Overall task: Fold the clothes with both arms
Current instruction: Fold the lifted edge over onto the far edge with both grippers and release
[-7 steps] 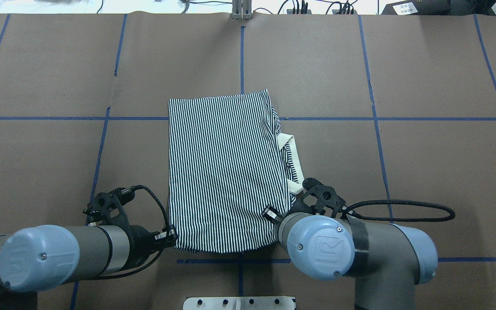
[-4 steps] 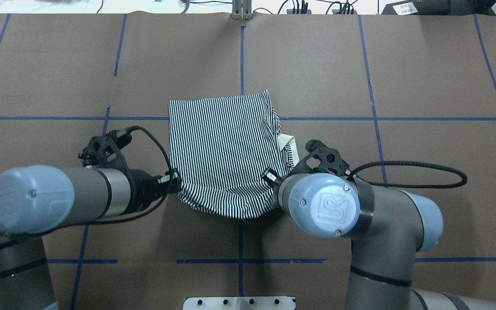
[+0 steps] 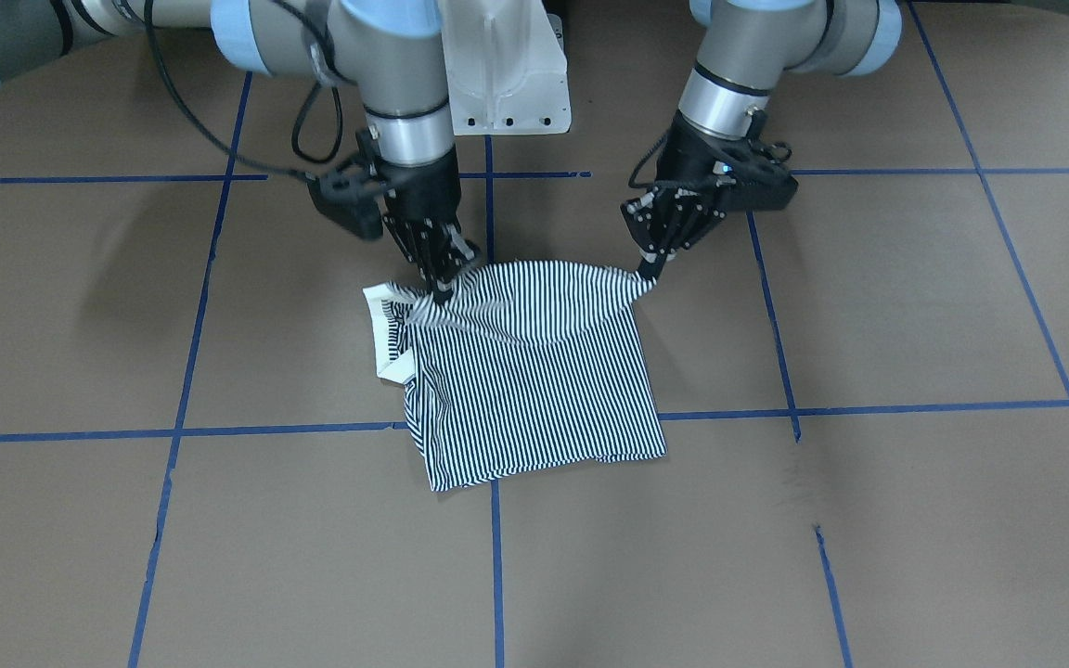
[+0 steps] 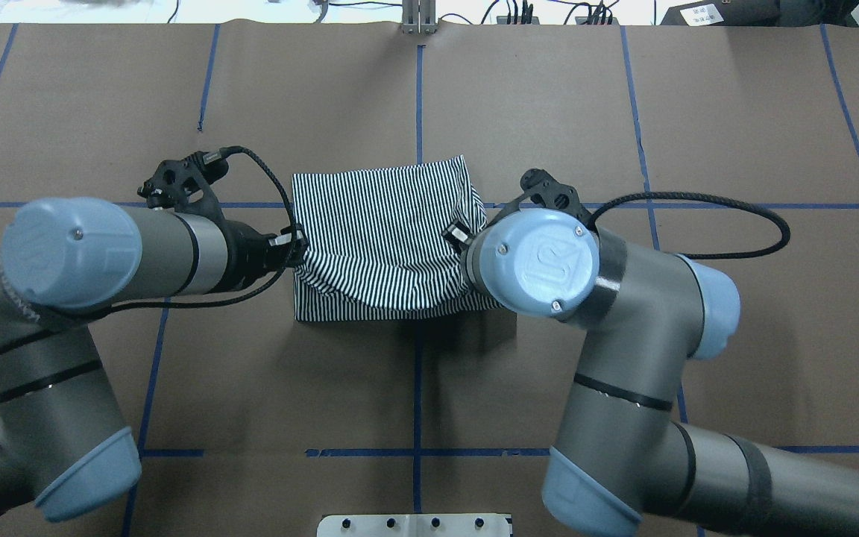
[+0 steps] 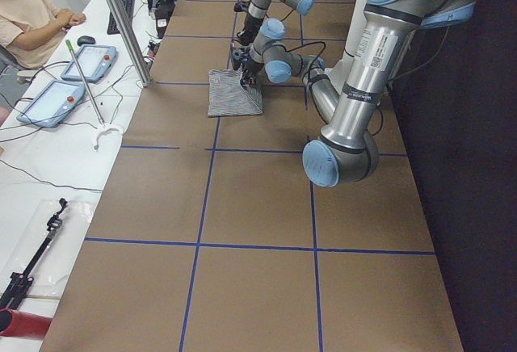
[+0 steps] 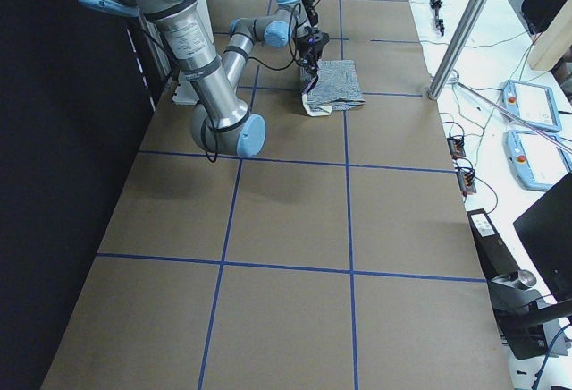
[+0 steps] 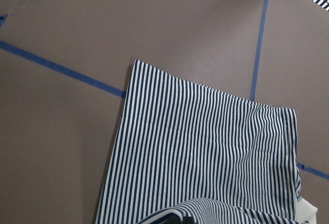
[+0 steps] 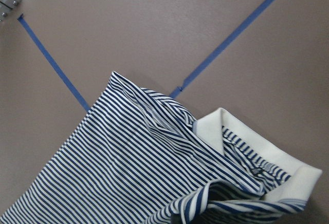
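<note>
Striped polo shirt [image 3: 534, 390] mid-table on brown-papered table [image 3: 869, 520], already narrowed to a rectangle; cream collar [image 3: 384, 339] poking out sideways; robot-side edge raised, one corner pinched in left gripper [image 3: 655, 264], the other in right gripper [image 3: 442, 288], both jaws narrow on cloth; crosswise fold judged half done; remaining: lay edge over far hem, release.

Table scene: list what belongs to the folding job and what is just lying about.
Job: striped polo shirt; left gripper and right gripper, both pinching its lifted edge.
Lying about: white pedestal base; two tablets; cables.
</note>
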### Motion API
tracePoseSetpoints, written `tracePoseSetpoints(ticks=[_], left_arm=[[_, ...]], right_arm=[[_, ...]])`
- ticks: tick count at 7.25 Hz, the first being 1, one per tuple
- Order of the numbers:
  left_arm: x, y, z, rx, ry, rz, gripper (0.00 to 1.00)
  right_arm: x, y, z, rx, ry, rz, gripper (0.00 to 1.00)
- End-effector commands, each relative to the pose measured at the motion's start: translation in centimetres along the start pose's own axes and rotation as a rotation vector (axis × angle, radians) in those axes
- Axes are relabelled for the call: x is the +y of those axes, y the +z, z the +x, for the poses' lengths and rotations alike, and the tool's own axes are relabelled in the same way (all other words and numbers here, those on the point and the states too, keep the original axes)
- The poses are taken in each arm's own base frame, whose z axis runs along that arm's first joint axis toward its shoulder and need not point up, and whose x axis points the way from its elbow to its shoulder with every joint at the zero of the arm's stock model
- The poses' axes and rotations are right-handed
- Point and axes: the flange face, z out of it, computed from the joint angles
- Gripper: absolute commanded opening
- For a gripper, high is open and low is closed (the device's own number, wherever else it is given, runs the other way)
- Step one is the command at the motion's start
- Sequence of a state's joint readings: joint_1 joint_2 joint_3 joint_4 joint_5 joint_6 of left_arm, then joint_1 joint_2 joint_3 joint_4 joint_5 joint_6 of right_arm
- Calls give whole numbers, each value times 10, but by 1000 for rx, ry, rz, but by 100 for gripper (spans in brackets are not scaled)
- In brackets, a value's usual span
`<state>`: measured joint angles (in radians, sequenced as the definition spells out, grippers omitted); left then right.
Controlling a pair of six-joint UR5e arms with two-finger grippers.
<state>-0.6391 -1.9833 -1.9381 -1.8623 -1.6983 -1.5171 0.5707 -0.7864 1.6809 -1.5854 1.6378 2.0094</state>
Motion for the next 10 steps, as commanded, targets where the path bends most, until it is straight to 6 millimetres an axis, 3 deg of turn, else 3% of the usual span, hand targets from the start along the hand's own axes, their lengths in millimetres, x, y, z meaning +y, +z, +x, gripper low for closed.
tracePoseSetpoints(ticks=[1,3,6,7,8,9,10], left_arm=[[-19,25,9,-29,10,20,0],[-21,36,15,-42,11,19,0],[-29,57,6,-39,8,32,0],[-36,85,-8,-50,3,37,0],[-54,129,-16,-51,58,56,13],[-101,172,-15,-64,97,134,36],[-161,159,-34,-90,163,205,46]], right_arm=[[-27,27,-39,23,17,-8,0],[-29,38,-44,46,12,-5,0],[-34,59,-49,61,10,5,0],[-35,78,-61,100,-26,21,0],[-60,116,-65,116,-59,41,6],[-108,156,-73,76,-67,34,98],[-161,158,-104,90,-89,3,100]])
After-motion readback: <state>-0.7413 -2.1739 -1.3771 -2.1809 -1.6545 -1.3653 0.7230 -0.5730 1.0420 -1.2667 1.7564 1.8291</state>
